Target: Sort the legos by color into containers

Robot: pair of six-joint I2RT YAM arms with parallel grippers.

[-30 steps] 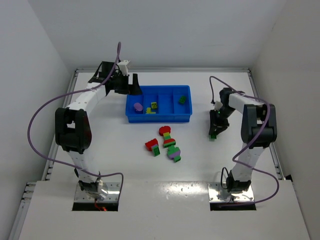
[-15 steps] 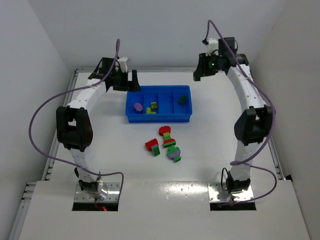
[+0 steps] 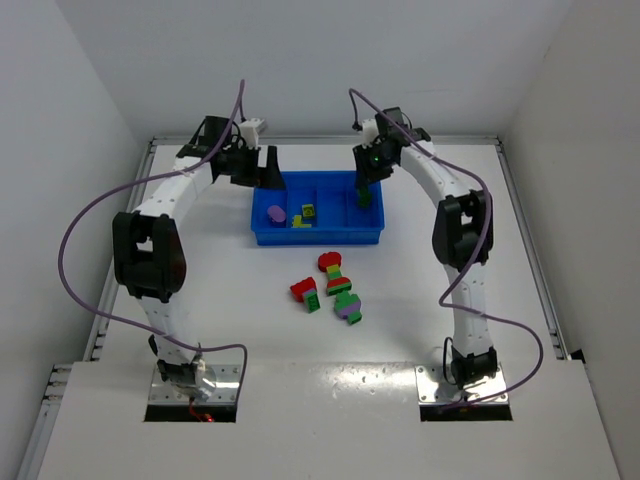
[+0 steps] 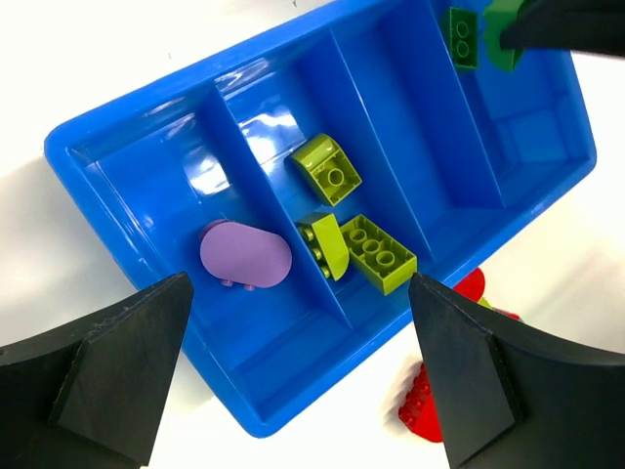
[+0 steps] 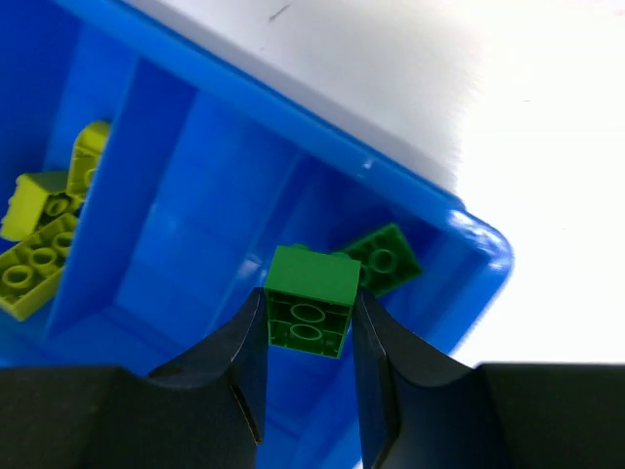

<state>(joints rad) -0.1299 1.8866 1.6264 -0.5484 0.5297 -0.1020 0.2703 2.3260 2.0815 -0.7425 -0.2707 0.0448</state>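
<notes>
1 green lego (image 5: pixel 311 283): pinched in right jaws, above tray's (image 5: pixel 469 230) rightmost compartment.
Change: those jaws now at tray, no longer low over worktop (image 3: pixel 420 330).
Left jaws: spread, over tray's left end.
Meaning: drop seems next.

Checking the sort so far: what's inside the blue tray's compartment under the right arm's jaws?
One loose green brick lies on its floor. The right gripper holds a second green brick above, hiding the floor beneath.
</notes>
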